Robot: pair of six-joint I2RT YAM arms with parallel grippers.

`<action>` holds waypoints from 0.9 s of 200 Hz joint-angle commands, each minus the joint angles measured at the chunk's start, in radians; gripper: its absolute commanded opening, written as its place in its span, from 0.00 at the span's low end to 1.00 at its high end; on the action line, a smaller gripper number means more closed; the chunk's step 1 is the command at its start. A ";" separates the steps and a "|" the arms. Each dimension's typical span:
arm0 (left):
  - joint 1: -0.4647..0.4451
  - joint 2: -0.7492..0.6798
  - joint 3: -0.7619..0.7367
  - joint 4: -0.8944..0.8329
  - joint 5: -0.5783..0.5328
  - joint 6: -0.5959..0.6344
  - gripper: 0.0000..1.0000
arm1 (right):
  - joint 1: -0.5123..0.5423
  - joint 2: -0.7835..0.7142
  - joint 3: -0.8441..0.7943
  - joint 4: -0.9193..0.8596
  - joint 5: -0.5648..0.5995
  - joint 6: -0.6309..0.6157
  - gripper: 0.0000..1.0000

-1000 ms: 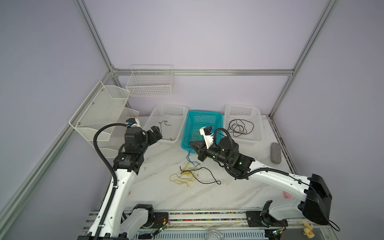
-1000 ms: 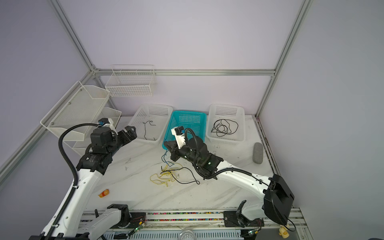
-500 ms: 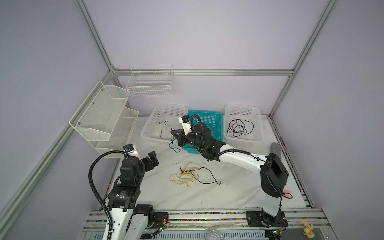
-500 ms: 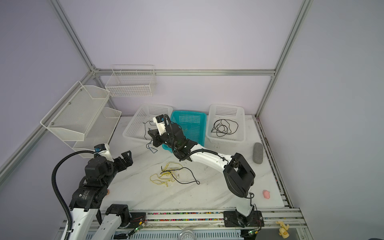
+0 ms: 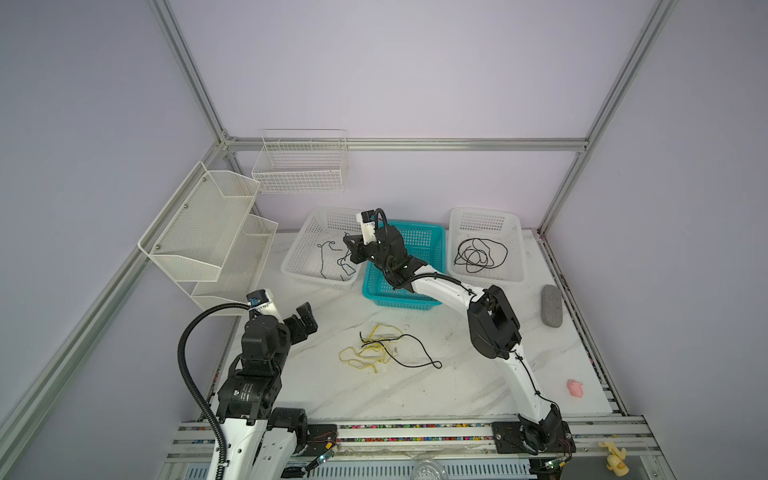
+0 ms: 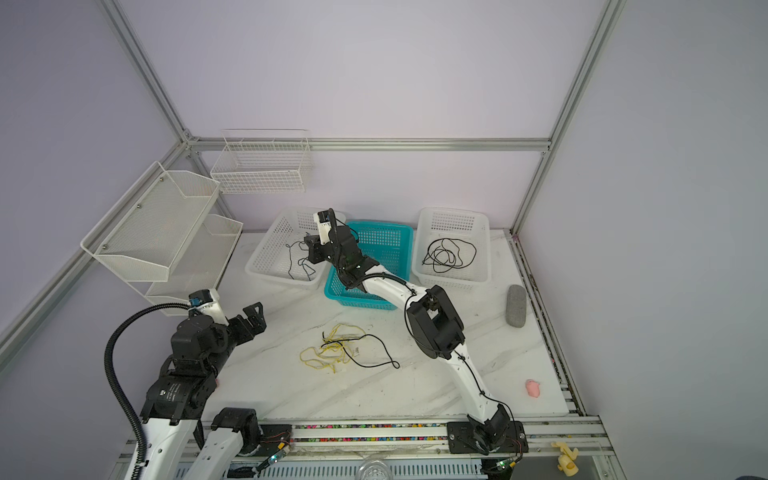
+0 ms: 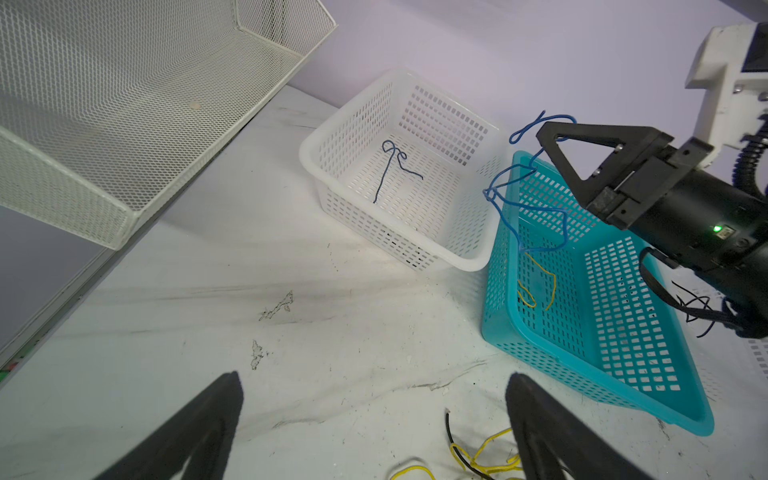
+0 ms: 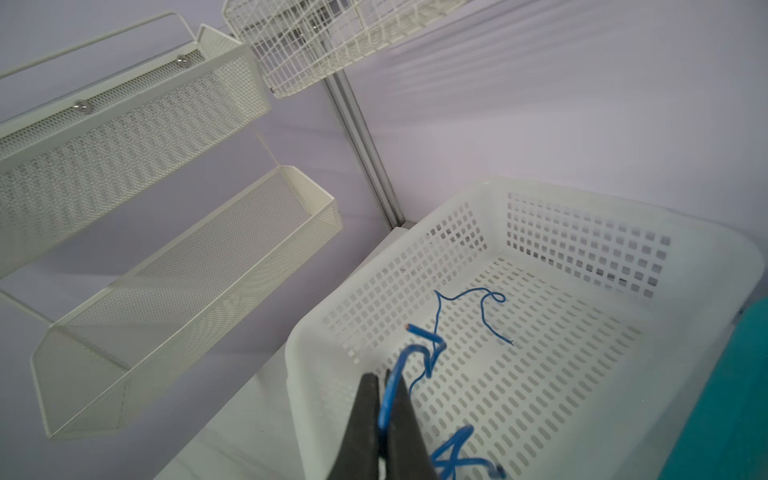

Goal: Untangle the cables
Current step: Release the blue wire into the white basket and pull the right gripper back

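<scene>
At lower left of both top views, left gripper (image 5: pixel 306 322): was seen with jaws spread wide and nothing between them, raised over the table (image 5: pixel 457 386) and aimed toward the tangle; it was judged to be parked clear, ready to help.
Left white basket (image 5: pixel 302 245): was set at the back, left of centre; one loose blue cable (image 7: pixel 388 170) was laid on its floor, so blue cords were judged to be gathered there.
Right gripper (image 8: pixel 384 380): was reached across the middle to that basket's right rim and clamped on the held blue cable (image 7: pixel 492 194), whose loops dangled beside the rim; a drop was judged to be pending.
Teal basket (image 5: pixel 428 245): was set at centre back; a yellow cable (image 7: pixel 554 282) inside it was shown by the left wrist view only, since that spot was covered by the arm in both top views.
Tangle (image 5: pixel 376 345): yellow and black cables were seen crossed on the table at centre frame, not yet separated.
Right white basket (image 5: pixel 486 216): a black coil (image 5: pixel 478 255) was contained in it.
Pinch: was shown by both wrist views.
</scene>
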 commanded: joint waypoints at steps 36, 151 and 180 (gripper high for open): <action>-0.006 -0.001 -0.038 0.042 -0.004 0.008 1.00 | -0.008 0.198 0.298 -0.072 0.024 -0.032 0.00; -0.006 -0.012 -0.044 0.049 0.006 0.008 1.00 | -0.014 0.344 0.505 -0.146 0.026 -0.040 0.10; -0.006 -0.012 -0.044 0.048 0.006 0.009 1.00 | -0.014 0.339 0.506 -0.150 0.019 -0.044 0.17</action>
